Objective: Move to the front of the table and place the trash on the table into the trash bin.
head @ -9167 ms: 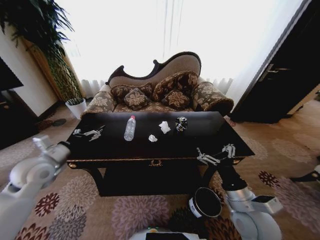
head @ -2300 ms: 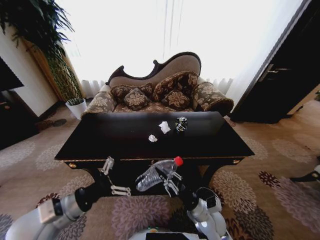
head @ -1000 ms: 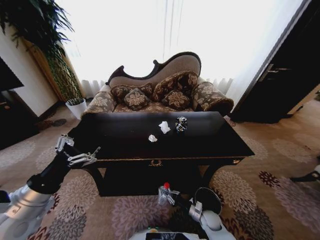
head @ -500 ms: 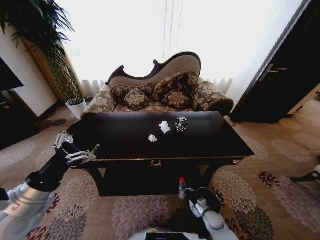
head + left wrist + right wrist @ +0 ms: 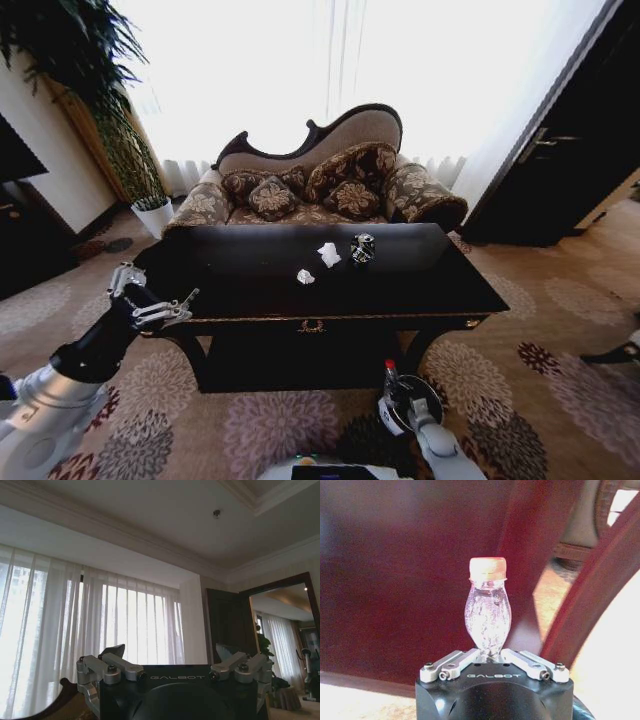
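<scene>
Head view: two crumpled paper wads (image 5: pixel 318 262) and a crushed can (image 5: pixel 363 247) lie on the table (image 5: pixel 440 275). The left gripper (image 5: pixel 150 300) hovers, fingers spread, at its left corner. The right gripper (image 5: pixel 394 392) holds a plastic bottle (image 5: pixel 390 375) upright over the trash bin (image 5: pixel 422 402).

Right wrist view: fingers clamped on the bottle (image 5: pixel 488 616) — cap up, beside a table leg (image 5: pixel 600 585).

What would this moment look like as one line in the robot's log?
right pincer: shut on plastic bottle, over trash bin | left pincer: open, by table corner | paper wads, can: on table
</scene>
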### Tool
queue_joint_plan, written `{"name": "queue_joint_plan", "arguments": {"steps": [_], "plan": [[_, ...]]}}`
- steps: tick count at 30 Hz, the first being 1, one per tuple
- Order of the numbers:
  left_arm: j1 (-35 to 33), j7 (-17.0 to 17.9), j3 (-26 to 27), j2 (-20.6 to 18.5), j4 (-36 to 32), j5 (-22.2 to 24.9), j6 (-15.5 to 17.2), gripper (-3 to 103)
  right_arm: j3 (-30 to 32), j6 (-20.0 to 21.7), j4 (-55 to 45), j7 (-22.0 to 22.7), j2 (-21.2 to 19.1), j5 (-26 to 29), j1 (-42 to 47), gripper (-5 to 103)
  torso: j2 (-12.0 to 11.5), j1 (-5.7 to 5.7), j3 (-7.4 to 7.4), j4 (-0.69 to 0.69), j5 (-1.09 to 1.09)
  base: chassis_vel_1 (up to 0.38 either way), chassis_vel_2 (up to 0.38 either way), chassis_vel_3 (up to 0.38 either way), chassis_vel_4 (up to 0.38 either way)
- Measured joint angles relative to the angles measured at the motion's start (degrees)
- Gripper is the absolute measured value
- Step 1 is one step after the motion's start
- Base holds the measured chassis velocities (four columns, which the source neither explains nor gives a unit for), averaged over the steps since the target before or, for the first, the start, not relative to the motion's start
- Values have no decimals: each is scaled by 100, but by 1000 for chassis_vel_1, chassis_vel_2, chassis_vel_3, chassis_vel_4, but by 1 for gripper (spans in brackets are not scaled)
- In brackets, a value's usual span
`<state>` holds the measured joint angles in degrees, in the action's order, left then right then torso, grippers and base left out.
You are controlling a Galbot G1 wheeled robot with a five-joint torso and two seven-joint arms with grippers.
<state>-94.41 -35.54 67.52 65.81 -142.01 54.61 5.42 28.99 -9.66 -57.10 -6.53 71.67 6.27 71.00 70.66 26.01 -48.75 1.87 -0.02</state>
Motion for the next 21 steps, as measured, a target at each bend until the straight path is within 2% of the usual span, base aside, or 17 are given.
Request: {"name": "queue_joint_plan", "arguments": {"steps": [5, 9, 21], "plan": [[37, -67, -208, 126, 60, -225, -73, 100, 21, 16, 122, 44, -34, 300, -112, 1, 0, 1, 0, 0, 2, 0, 0, 0, 0], [70, -68, -305, 92, 66, -278, -59, 100, 47, 75, 261, 113, -60, 118, -292, 0, 0, 0, 1, -2, 1, 0, 0, 0, 0], [101, -65, -61, 29, 171, -130, -58, 100, 222, 237, 850, 319, -207, 46, -580, 0, 0, 0, 0, 0, 1, 0, 0, 0, 0]]}}
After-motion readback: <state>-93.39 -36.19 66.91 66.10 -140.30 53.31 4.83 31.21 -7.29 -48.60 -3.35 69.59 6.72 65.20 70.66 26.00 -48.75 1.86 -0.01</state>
